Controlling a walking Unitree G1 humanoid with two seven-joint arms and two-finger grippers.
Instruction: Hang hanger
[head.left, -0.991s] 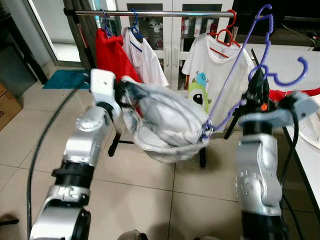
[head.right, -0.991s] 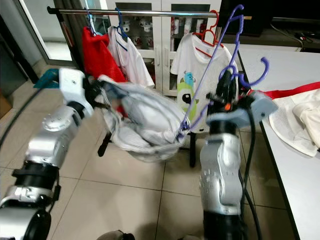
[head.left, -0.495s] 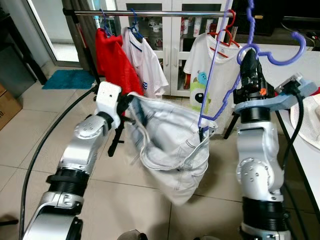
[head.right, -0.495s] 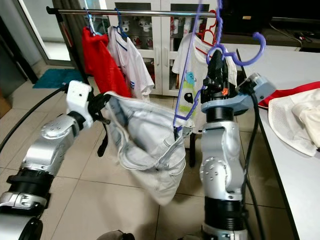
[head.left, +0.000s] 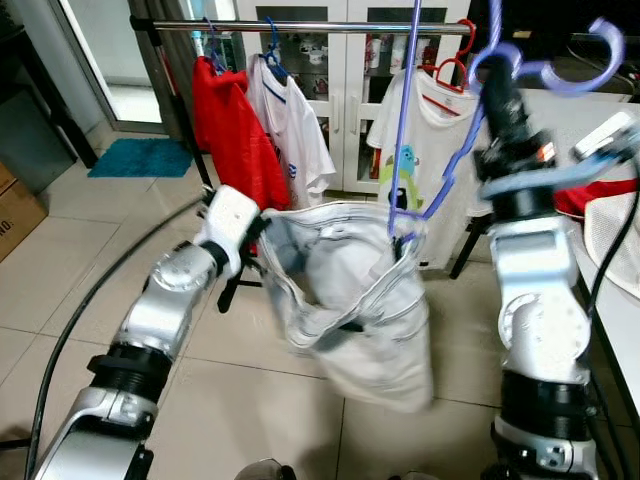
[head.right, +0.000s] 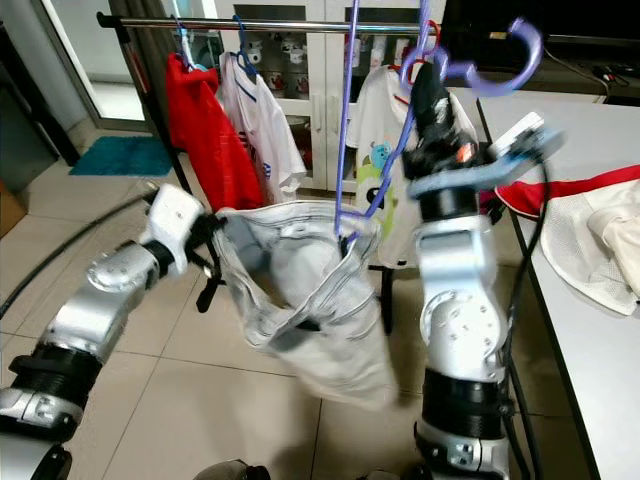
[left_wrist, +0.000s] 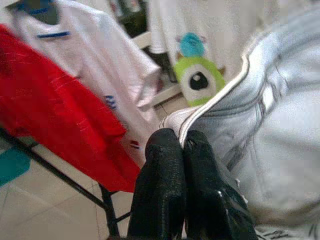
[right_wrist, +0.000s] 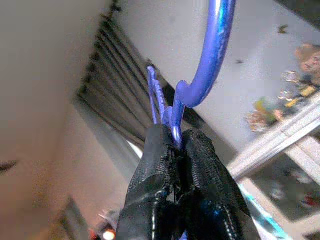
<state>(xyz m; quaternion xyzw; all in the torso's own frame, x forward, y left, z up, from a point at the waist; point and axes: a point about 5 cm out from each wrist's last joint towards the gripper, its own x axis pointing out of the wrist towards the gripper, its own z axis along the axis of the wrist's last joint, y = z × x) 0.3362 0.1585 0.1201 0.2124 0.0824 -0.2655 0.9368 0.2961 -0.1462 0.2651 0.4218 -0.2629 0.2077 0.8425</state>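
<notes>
From the head, the purple hanger hangs tilted before the rail, pale grey shorts clipped below. The left wrist view shows the left gripper pinching the waistband. The right wrist view shows the right gripper clamped below the hanger's hook.

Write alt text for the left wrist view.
The left gripper is shut on the waistband of a pale grey garment. Behind hang a red shirt, a white shirt and a monster-print shirt.
</notes>
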